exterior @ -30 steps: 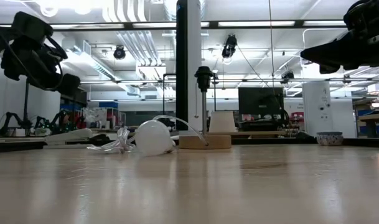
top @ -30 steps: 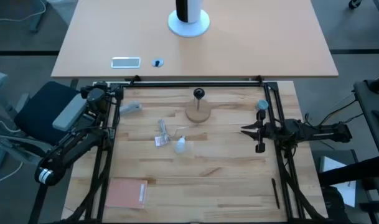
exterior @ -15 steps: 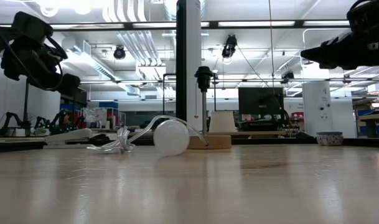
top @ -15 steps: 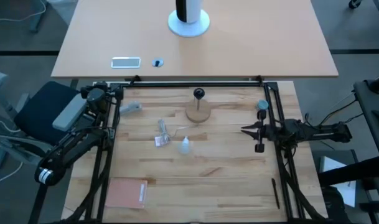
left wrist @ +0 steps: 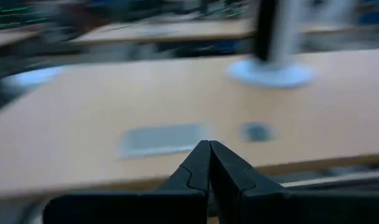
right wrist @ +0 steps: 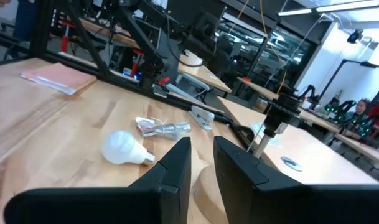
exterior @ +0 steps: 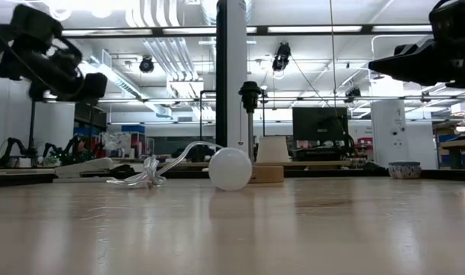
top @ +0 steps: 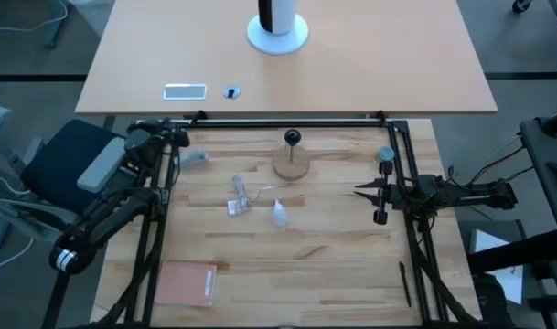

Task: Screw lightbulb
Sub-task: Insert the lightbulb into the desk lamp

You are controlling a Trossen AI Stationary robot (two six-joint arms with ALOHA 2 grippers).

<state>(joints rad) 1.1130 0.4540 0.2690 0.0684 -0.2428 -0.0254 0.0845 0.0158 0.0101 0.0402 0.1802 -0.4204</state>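
The frosted white lightbulb (top: 278, 215) lies on its side on the wooden table, just near of the black socket stem (top: 292, 139) on its round wooden base (top: 292, 164). It also shows in the low view (exterior: 230, 169) and the right wrist view (right wrist: 124, 148). The clear plastic wrapper (top: 239, 199) lies to its left. My left gripper (left wrist: 209, 149) is shut and empty at the table's far left corner (top: 176, 135), pointing toward the far edge. My right gripper (right wrist: 201, 152) hovers at the right side (top: 356, 191), pointing at the bulb, its fingers a narrow gap apart and empty.
A tan pad (top: 185, 281) lies near the front left. A small grey object (top: 194, 157) lies beside my left arm. Black frame rails (top: 287, 122) run along the table's far, left and right sides. A second table beyond holds a white round stand (top: 278, 35).
The lightbulb has rolled along the table toward the right, from beside the wrapper to just in front of the wooden base. My left gripper has risen a little and shifted slightly toward the right. My right gripper has kept still.
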